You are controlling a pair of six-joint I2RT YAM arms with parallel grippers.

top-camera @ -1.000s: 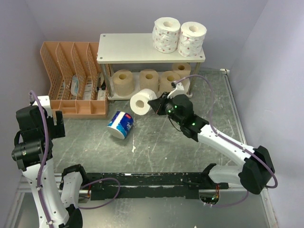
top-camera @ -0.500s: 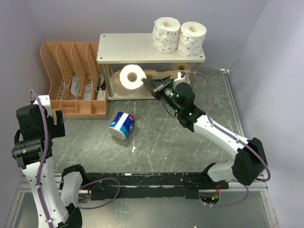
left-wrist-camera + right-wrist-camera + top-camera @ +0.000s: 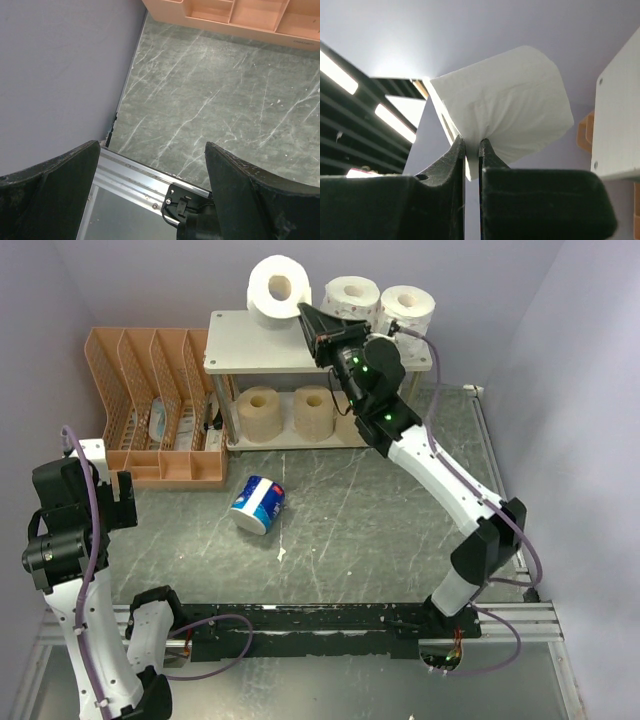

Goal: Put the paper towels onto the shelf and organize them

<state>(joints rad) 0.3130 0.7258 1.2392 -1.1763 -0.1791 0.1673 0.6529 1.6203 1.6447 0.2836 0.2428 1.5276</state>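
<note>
right claw (image 3: 307, 324) clamped on a white roll (image 3: 276, 285) above the shelf (image 3: 255, 345) top; left claw (image 3: 152, 170) spread apart, well off the shelf.

The table (image 3: 400, 530) is a grey-green marbled slab. Below the right gripper (image 3: 306, 318) you find the shelf (image 3: 262, 343), standing on its metal legs at the far edge of the table. Just left of the shelf stands the orange file organizer (image 3: 150, 430). Its front edge lies ahead of the left gripper (image 3: 150, 150), which hangs over the table surface close to the wall (image 3: 60, 70). Between the two grippers, and nearer to you than the right one, the blue-and-white roll (image 3: 256, 504) lies on its side. A white scrap (image 3: 281, 553) lies near the roll, on its near side.
</note>
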